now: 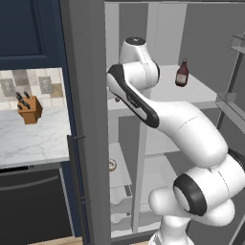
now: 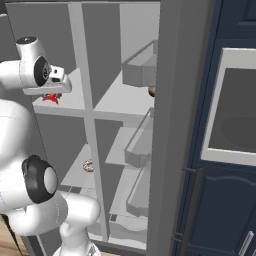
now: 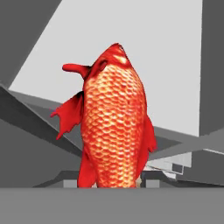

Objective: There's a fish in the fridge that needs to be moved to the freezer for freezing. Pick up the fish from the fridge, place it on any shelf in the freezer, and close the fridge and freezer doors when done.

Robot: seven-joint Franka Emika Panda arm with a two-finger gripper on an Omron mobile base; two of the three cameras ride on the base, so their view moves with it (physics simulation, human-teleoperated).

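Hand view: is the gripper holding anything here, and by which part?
Yes, the fish. The jaws are shut on its lower end, the end opposite the head, so the body stands up away from the hand. The exact contact spot is hidden at the bottom of the picture.

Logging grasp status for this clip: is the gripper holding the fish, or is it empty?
Holding it. The hand view shows the gripper shut on the fish, whose body rises straight from between the fingertips.

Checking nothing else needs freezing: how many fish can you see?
1. The fish is held in the shut gripper, just above a freezer shelf. The arm may hide others.
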